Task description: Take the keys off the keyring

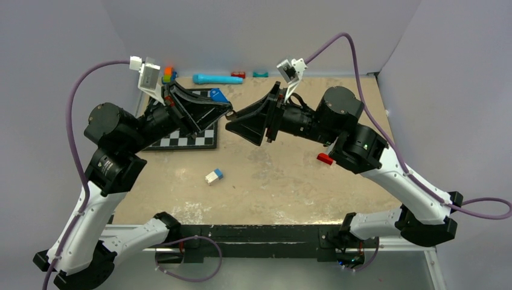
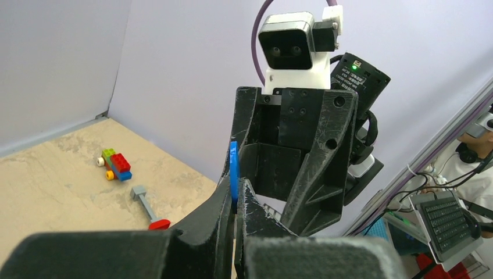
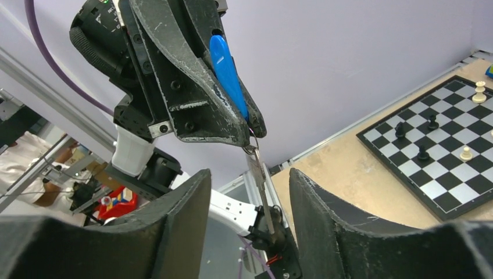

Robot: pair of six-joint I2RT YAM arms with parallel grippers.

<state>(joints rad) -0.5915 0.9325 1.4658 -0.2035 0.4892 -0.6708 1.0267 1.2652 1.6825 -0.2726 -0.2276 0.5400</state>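
- The worktop (image 1: 284, 175) is a sandy, mottled slab. A chessboard (image 1: 184, 141) lies on its far left part.
- My left tool (image 3: 251, 131), scuffed black plastic, is clamped narrow on the blue-headed key (image 3: 225, 64). It holds the key in the air above the middle of the worktop.
- My right tool (image 3: 249, 177) faces it with fingers apart and grips nothing. The silver key (image 3: 258, 180) hangs in the gap and, as far as I can tell, touches neither finger.
- The blue-headed key has a smooth, glossy, flat plastic head. I judge it light and rigid, and a sound place for a firm pinch.
- The silver key is a thin, flat strip of pale metal, hanging blade down. I judge it light, stiff and slippery, and free to swing. I would take it across its flat faces, high up near the ring.
- The keyring (image 3: 251, 148) is a tiny wire loop just below my left fingertips. It is likely springy, and its split is too small to see.
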